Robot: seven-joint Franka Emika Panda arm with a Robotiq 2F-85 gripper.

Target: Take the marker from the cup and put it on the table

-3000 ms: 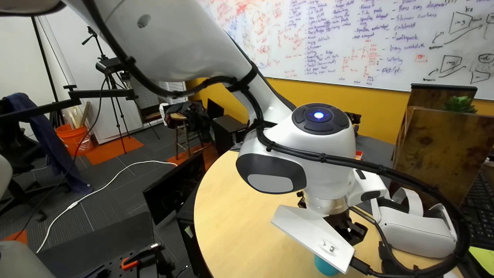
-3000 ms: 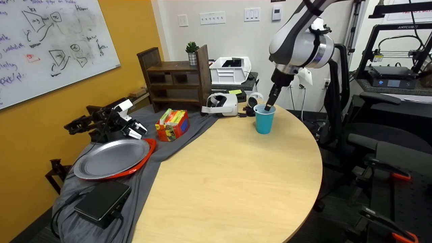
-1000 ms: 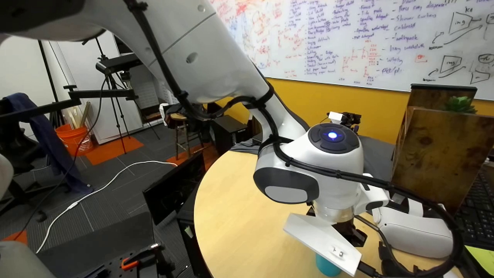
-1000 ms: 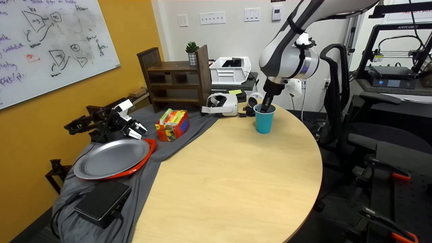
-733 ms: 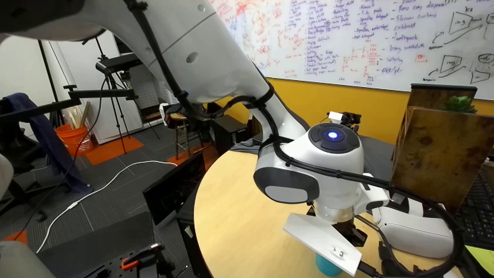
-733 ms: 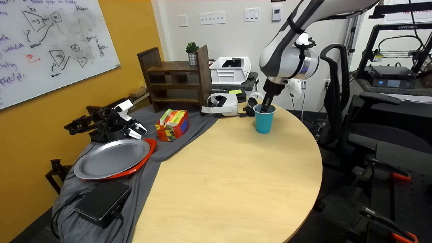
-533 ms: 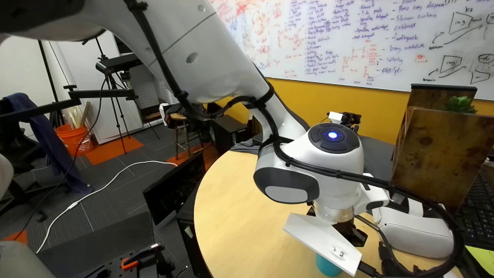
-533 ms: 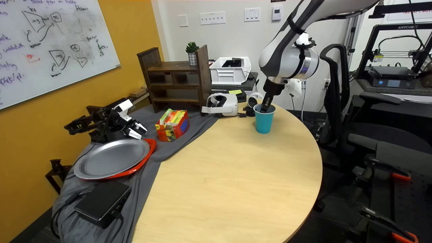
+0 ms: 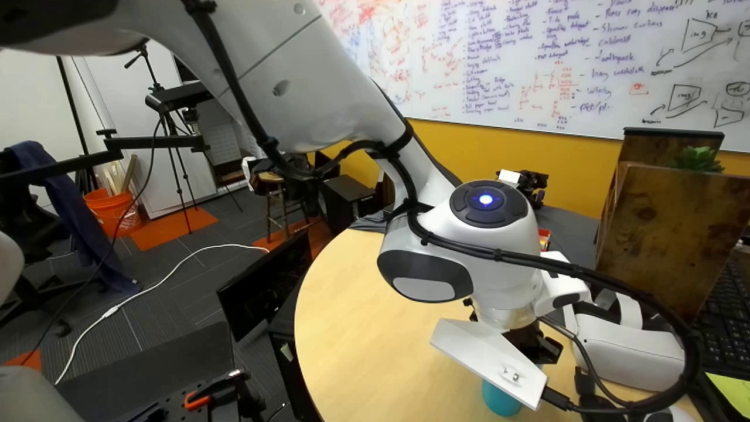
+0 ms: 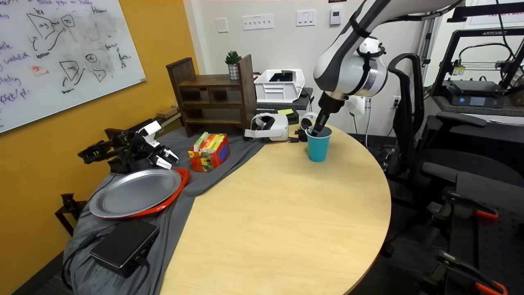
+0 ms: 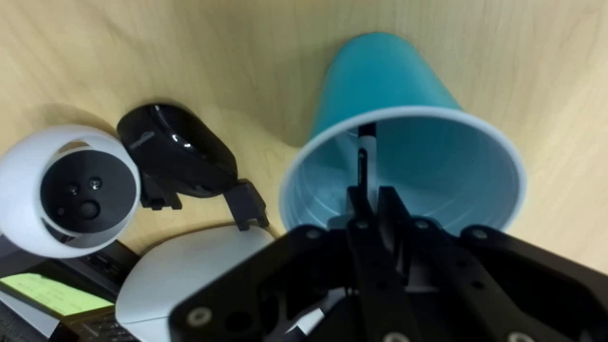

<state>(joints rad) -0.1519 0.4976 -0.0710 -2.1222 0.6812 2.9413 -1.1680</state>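
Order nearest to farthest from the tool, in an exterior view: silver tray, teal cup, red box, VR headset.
1. Teal cup: the tool is at its mouth.
2. VR headset: left of the cup.
3. Red box: farther left, on grey cloth.
4. Silver tray: farthest left.

Both exterior views are evenly bright. The wrist view is dimmer and softer: dark hand (image 11: 374, 195) slightly blurred, faint shadow beside the cup (image 11: 403, 137) on the counter (image 11: 237, 57), glints on a black gadget (image 11: 173, 152).
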